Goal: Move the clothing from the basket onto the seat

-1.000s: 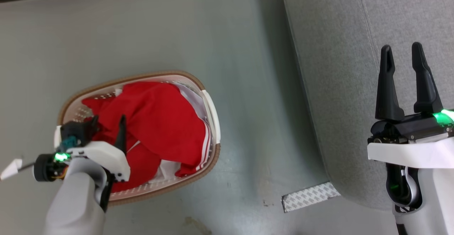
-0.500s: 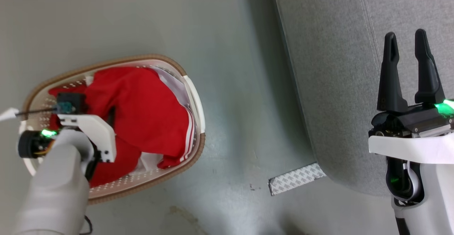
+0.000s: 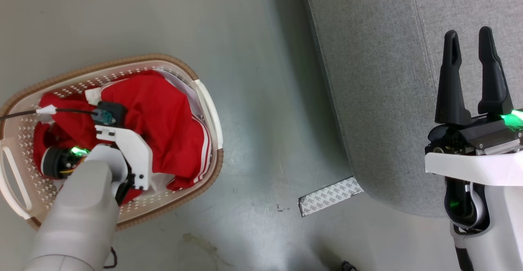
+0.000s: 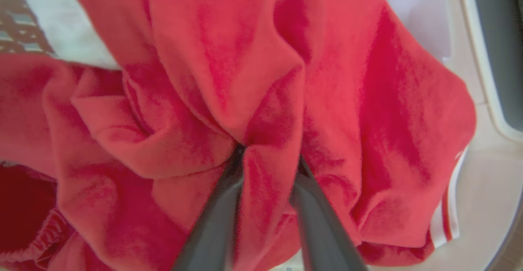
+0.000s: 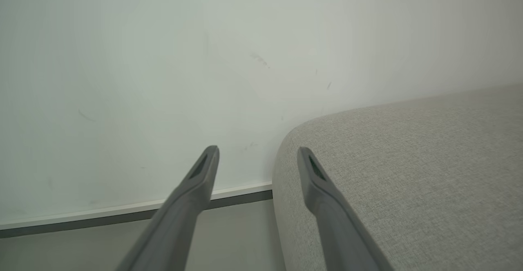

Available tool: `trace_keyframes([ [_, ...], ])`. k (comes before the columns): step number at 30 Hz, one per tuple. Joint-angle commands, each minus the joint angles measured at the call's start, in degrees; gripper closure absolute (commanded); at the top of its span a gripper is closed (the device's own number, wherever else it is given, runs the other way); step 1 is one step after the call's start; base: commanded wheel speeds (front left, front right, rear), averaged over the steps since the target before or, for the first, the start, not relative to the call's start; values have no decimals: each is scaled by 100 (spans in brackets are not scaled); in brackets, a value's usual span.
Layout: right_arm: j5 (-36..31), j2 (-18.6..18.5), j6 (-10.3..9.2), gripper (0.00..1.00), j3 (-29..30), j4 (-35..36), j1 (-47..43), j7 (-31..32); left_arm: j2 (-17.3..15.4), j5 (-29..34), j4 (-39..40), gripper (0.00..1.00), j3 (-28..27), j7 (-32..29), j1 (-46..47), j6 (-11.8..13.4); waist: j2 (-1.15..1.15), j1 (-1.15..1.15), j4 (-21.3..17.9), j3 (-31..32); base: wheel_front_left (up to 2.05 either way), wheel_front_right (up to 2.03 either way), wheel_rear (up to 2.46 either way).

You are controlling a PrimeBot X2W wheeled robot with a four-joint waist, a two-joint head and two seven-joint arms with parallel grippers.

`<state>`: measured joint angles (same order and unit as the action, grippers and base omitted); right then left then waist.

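Down in the lower left of the head view we find the oval cream-white perforated plastic basket (image 3: 122,61) with its brown rim, standing on the smooth grey-green floor (image 3: 265,58). Inside it lies the bright red soft fabric clothing (image 3: 163,115), crumpled into a heap, with its thin white stripes showing at the heap's lower right, close to the basket wall. A plain white sheet (image 3: 182,89) peeks out from under the red cloth at the basket's upper right.

The left gripper (image 4: 269,158) reaches down into the heap. In the left wrist view its two dark fingers (image 4: 216,218) stand partly closed, tips sunk in the cloth, with a raised fold of the clothing pinched between them (the fold fills the whole gap and touches both fingers).

The large grey woven-fabric upholstered seat (image 3: 388,79) takes up the upper right of the head view, well apart from the basket, with bare floor between them. A pale patterned strip (image 3: 331,195) lies on the floor just beside the seat's lower edge.

We see the right gripper (image 3: 468,38) at the right edge of that frame, over the seat, its fingers spread wide and holding nothing. In the right wrist view they frame the seat's rounded corner and a pale wall (image 5: 204,58) behind it.
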<state>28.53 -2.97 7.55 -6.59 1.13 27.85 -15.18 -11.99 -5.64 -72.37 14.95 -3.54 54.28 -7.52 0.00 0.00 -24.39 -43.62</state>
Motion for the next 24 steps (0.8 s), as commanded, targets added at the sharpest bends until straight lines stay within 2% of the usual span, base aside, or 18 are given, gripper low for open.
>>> trace_keyframes([
  [1, 40, 12, -12, 0, 33, -22, 47, 5, -50, -151, 11, 100, 81, -18, -27, 11, 0, 0, 7, 7, 0, 0, 0],
  [12, -161, 11, -12, 0, 34, -121, 26, 5, -193, -1126, 454, 100, 978, 341, -227, 9, 0, 0, 252, 336, 0, 0, 0],
  [24, -475, 9, -12, 0, 133, -349, -267, 5, -149, -2025, 872, 100, 1942, 969, -620, 9, 0, 0, 664, 1226, 0, 0, 0],
])
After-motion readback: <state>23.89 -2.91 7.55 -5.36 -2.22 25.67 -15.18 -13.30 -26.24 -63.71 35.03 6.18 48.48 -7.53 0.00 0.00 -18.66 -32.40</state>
